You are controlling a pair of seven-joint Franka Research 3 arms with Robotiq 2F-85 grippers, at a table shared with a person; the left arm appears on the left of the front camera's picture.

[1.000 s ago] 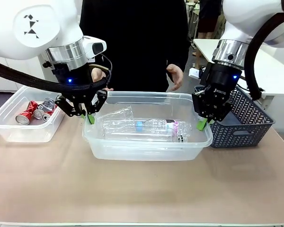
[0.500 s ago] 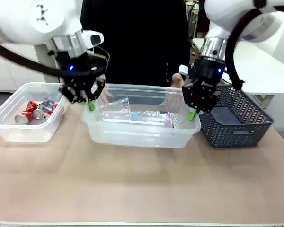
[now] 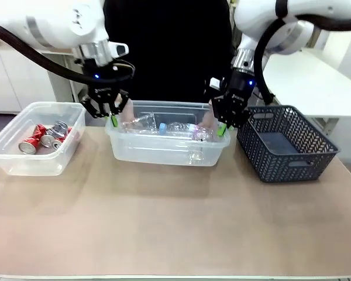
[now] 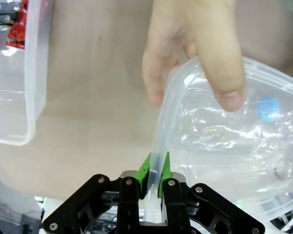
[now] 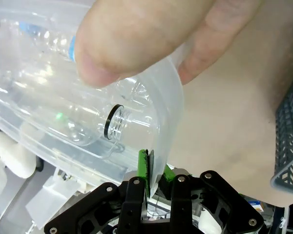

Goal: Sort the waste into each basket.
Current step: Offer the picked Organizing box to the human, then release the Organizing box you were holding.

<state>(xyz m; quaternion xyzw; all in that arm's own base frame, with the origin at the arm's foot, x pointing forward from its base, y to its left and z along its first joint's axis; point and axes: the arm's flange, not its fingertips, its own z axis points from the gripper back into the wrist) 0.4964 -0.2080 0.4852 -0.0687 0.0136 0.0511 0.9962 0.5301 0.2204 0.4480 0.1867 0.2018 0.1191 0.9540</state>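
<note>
We are clamping our left gripper (image 4: 155, 168) and right gripper (image 5: 154, 168) on opposite rims of the bottle tub (image 3: 164, 153), lifting it level near the table's (image 3: 175, 222) far edge while the person's hands (image 4: 195, 48) take it. The can tub (image 3: 23, 161) is sitting at the left edge.

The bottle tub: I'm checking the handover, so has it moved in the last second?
Yes. The bottle tub has gone away from the camera toward the person, ending level with the lattice basket.
</note>
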